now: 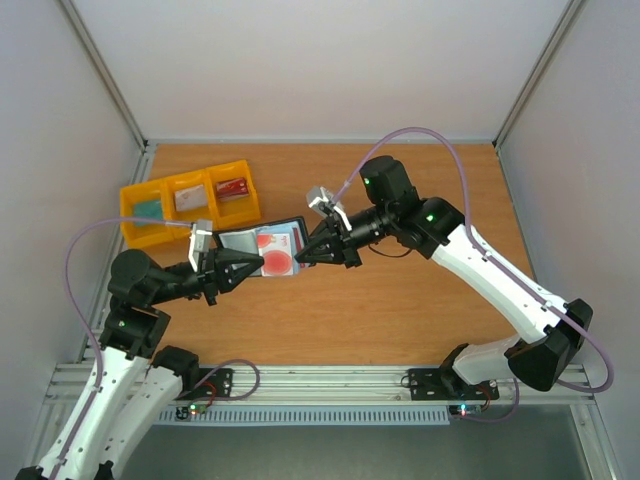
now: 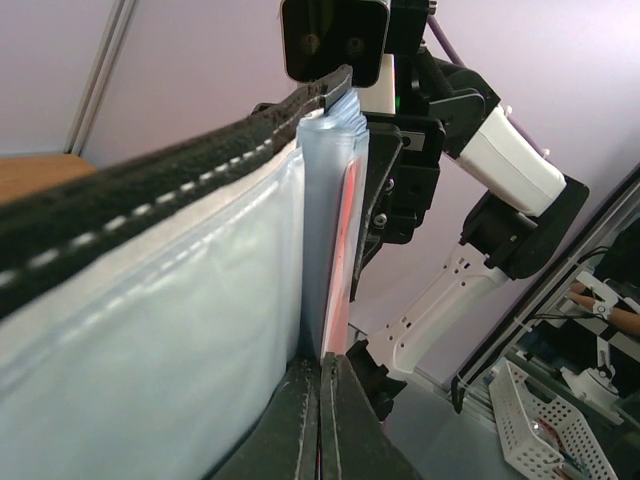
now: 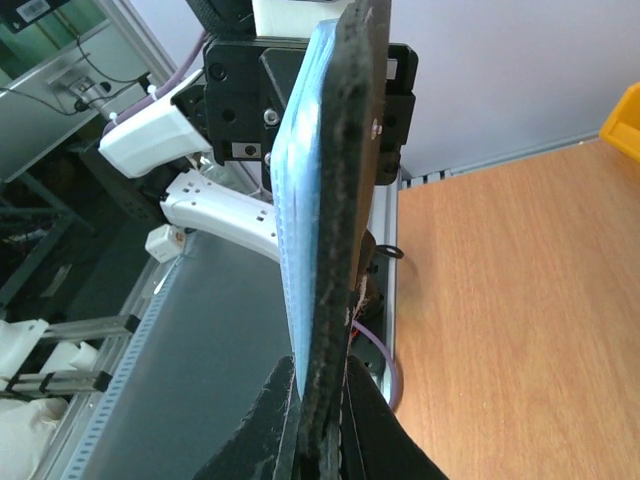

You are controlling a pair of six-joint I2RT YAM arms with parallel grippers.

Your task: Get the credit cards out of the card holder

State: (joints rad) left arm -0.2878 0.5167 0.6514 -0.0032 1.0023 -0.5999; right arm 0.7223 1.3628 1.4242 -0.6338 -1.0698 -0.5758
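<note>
Card holder (image 1: 250,241) spans from my left gripper (image 1: 252,267) to my right gripper (image 1: 303,254), long axis running arm to arm; the right jaws are clamped tight on its edge, the left jaws are shut at the red-circle card's edge. Red-circle credit card (image 1: 279,262) sits inside it, between the two tips.

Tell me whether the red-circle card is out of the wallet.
No: the red-circle card sits inside the open wallet, held between the left tool and the right tool.

left end effector (image 1: 256,266): clamped tight, pointing right | right end effector (image 1: 300,257): clamped tight, pointing left
</note>
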